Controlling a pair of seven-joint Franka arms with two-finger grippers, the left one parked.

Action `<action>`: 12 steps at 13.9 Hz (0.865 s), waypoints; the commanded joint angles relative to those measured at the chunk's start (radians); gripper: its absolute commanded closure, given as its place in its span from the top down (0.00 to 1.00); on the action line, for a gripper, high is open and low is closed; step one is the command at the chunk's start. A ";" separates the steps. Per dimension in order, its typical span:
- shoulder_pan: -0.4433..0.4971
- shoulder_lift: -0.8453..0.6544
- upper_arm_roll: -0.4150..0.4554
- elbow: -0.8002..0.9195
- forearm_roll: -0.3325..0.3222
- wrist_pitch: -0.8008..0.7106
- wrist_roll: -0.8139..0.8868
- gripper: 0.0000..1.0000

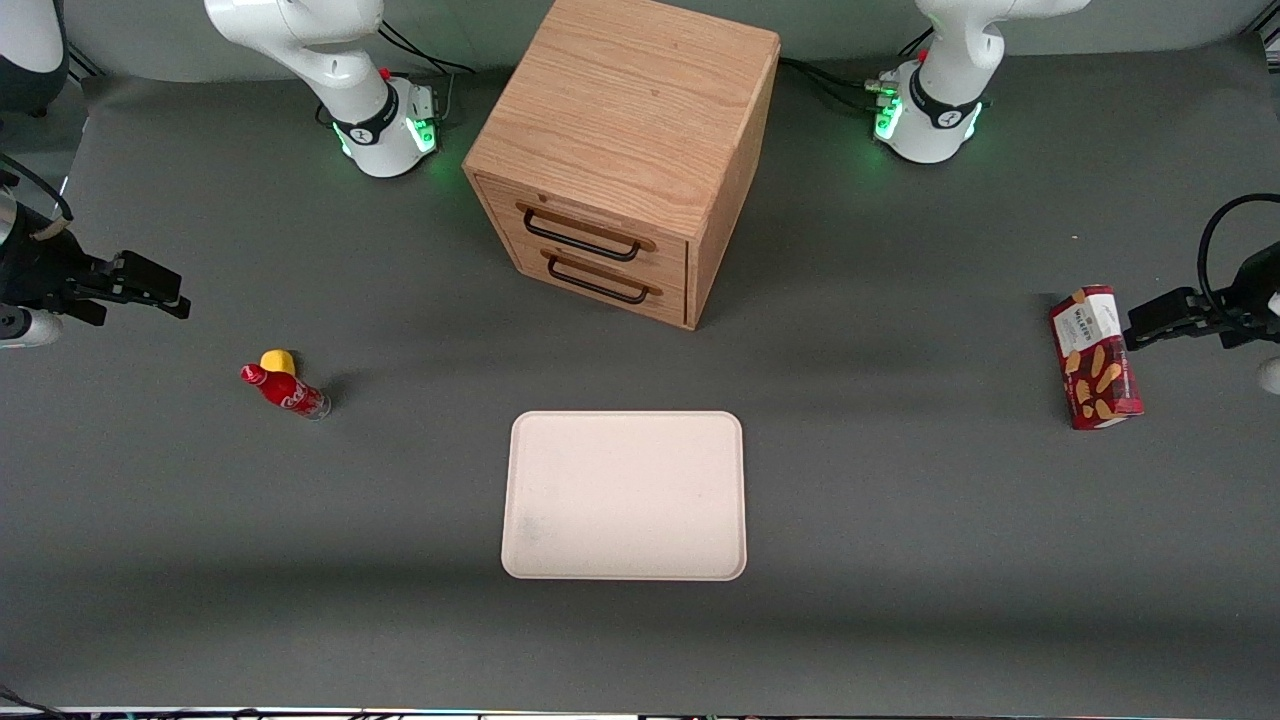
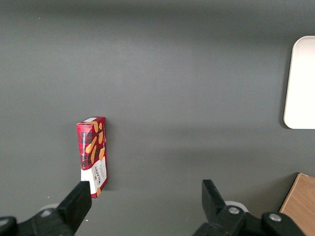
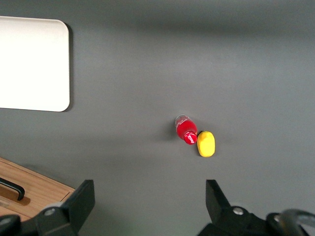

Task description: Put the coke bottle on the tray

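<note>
Front view takes in the whole grey table: wooden drawer cabinet top centre with two black handles, tray centre-low and bare, snack box at right edge by the parked arm. Coke bottle stands mid-left, touching a small yellow object that sits just farther from the camera. Bottle and tray well apart.

Right wrist view gives what the front one lacks: a straight-down look at the bottle's red cap, yellow object pressed against it, tray corner, cabinet edge with a handle. Left wrist view also shows the box face with biscuit print.

Right arm reaches in high at the left frame edge; gripper hovers above the table, fingers spread wide, holding nothing, clear of the bottle.
</note>
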 commanded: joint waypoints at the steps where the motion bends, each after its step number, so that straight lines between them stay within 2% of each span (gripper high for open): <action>1: -0.007 0.008 0.007 0.024 -0.013 -0.021 -0.021 1.00; 12: -0.007 0.014 0.004 0.025 -0.015 -0.036 -0.044 1.00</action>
